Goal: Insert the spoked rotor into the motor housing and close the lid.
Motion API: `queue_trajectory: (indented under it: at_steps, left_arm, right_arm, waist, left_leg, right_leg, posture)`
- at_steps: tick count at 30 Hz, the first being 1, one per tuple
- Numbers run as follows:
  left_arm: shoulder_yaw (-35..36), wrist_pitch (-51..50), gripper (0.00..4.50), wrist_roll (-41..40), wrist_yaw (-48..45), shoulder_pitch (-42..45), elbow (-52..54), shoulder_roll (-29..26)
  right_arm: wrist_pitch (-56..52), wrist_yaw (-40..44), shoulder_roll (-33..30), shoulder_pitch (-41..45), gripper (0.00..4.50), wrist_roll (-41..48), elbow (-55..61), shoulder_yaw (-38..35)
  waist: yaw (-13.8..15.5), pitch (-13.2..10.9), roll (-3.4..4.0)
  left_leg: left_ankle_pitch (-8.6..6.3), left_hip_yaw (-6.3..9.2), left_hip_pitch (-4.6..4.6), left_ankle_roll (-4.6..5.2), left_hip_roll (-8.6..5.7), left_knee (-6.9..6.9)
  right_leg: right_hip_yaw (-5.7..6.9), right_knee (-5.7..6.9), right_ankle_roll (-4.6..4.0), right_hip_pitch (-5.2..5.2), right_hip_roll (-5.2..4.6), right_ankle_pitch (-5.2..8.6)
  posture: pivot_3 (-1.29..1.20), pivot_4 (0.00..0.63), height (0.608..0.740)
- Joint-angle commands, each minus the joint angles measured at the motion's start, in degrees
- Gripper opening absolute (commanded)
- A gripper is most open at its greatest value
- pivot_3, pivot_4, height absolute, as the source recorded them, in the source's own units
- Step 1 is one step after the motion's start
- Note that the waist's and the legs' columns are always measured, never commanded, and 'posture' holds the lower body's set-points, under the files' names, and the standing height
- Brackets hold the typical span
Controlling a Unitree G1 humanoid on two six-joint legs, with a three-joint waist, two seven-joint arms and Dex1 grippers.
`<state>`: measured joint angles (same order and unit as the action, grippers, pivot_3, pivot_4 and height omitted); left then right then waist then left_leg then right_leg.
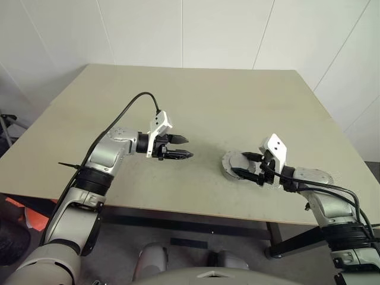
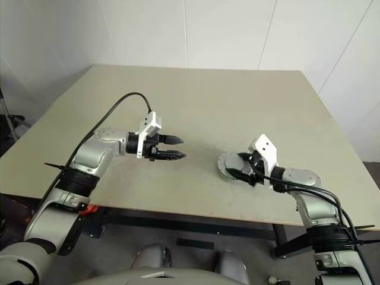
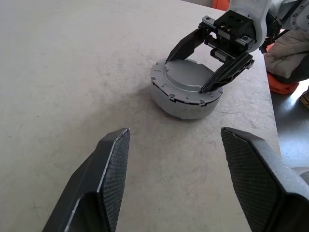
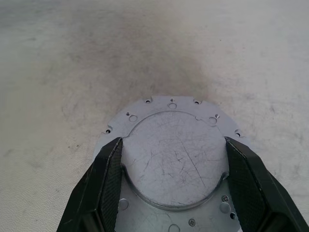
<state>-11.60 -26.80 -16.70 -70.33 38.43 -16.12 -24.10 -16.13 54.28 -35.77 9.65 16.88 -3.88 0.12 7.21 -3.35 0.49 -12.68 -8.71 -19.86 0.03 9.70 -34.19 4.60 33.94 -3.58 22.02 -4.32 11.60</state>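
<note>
Tan table (image 1: 196, 107): one squat round grey metal unit, seemingly the motor housing (image 3: 186, 94) with its flat top on, near the front edge on the robot's right. Right gripper (image 3: 210, 65): fingers spread, straddling the raised top, clamped on it. Left gripper (image 1: 178, 148): apart, fingers parted, empty.

Looked like a lab or test room: bare beige table (image 1: 196, 113) backed by plain white panelled walls (image 1: 178, 29), with black frame legs (image 1: 297, 240) showing under the table's front edge.
</note>
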Motion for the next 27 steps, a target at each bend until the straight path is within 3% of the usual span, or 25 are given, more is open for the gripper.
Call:
queue_trajectory:
  at_steps: [1, 12, 27]
  left_arm:
    - [0.79, 0.26, 3.19, -0.85, -0.19, 1.02, 1.71, -0.15]
    - [0.76, 0.02, 3.19, -0.95, -0.16, 0.7, 2.14, -0.12]
    - [0.66, 0.05, 3.19, -0.89, -0.15, 0.46, 2.4, -0.1]
  right_arm:
    - [-0.4, 0.91, -2.06, -0.59, 3.1, -0.61, -0.66, -0.76]
    - [1.33, 2.47, -3.25, -1.49, 3.1, -1.8, -2.53, 0.18]
    - [-3.01, 3.89, -2.67, 0.73, 3.1, 3.03, -1.75, -1.44]
  waist:
    - [0.05, 0.0, 0.0]
    - [0.38, 0.01, 0.0]
    - [0.55, 0.01, 0.01]
  left_leg:
    - [0.0, 0.0, -0.01, 0.0, 0.0, 0.0]
    - [-0.06, 0.02, -0.02, 0.1, -0.03, 0.0]
    - [-0.06, 0.02, -0.05, 0.13, -0.02, -0.01]
  right_leg:
    - [0.0, 0.0, -0.01, 0.0, 0.0, 0.0]
    - [0.0, -0.09, -0.04, 0.01, -0.01, -0.02]
    - [0.01, -0.1, -0.04, 0.04, -0.01, -0.02]
  posture:
    - [0.0, 0.0, 0.74]
    - [0.0, 0.0, 0.74]
    - [0.0, 0.0, 0.74]
